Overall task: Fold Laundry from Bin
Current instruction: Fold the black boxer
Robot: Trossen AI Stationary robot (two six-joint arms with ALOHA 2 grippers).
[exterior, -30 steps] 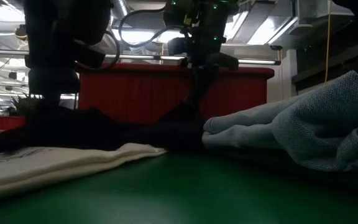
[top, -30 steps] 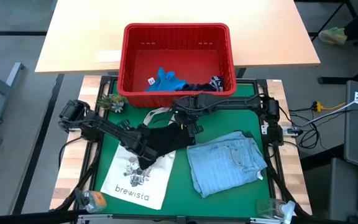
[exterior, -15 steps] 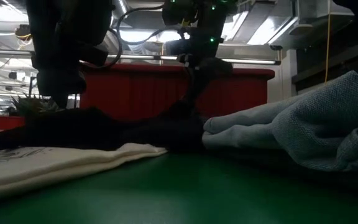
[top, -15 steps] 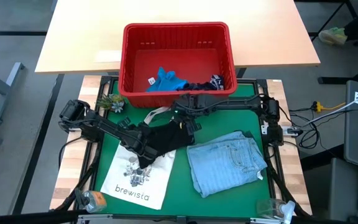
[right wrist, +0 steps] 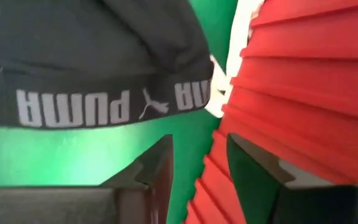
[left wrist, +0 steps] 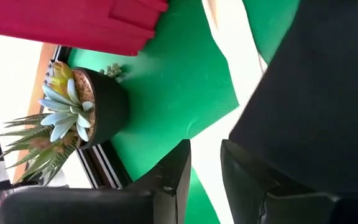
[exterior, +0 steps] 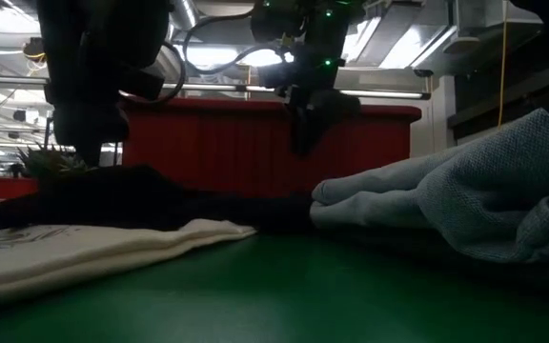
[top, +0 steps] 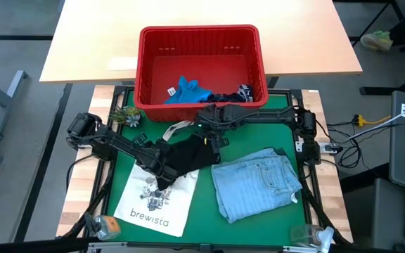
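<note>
A dark garment (top: 188, 156) with a "PUMA" waistband (right wrist: 92, 106) lies spread on the green mat (top: 259, 130), its near-left part resting on the white tote bag (top: 153, 204). My left gripper (left wrist: 205, 168) stands open at the garment's left side, above the tote. My right gripper (right wrist: 197, 163) hangs open just above the garment's far edge, close to the red bin (top: 200, 34). In the low view it (exterior: 305, 133) is clear of the cloth. A bright blue garment (top: 187, 90) and a dark navy one (top: 239, 93) lie in the bin.
A folded light blue denim garment (top: 255, 184) lies on the mat's near right. A potted succulent (top: 126, 114) stands left of the bin's near corner. Small containers sit at the near left corner (top: 104, 226) and near right corner (top: 315, 235).
My right gripper has let go of the dark garment. The peak of cloth that rose to its fingers has fallen flat onto the mat. Both arms have stayed where they were.
</note>
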